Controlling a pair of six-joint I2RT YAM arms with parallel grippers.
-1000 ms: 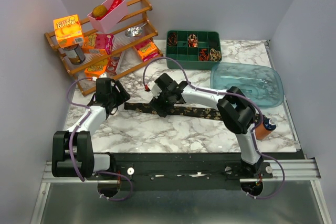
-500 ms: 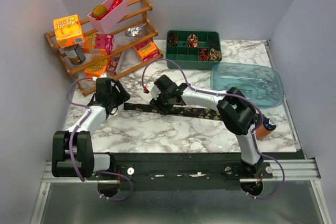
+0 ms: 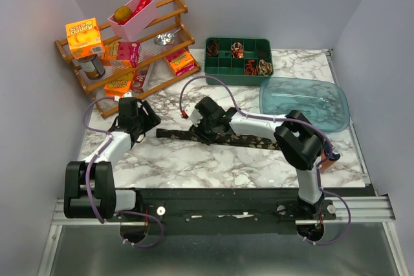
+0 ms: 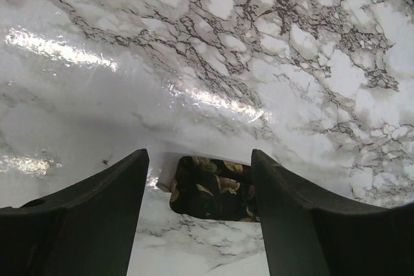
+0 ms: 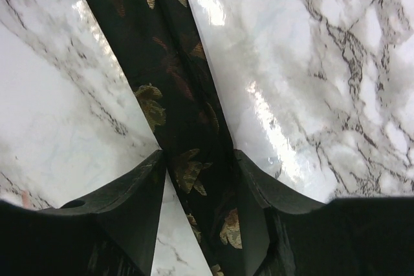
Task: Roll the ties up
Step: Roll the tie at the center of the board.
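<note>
The marble table (image 3: 194, 159) carries one tie (image 3: 249, 139) laid out flat. Its long axis runs side to side across the middle, one end pointing toward the left arm and the other trailing off under the right arm's elbow.

The right jaws are down over the tie, somewhat left of its middle. They stand apart and astride it, one on each edge, with the fabric running straight through the gap and on ahead of them. They have hold of nothing that I can make out; whether they touch the edges I cannot tell.

The left jaws are wide open and empty. The tie's blunt left end lies just ahead of them, centred in the gap, with the long axis running crosswise to the jaws, off under the right-hand finger.

To my eye, the roll has to start from that left end. The left jaws are the nearer pair but are not lined up with the strip. The right jaws are placed to steady the length further along.
</note>
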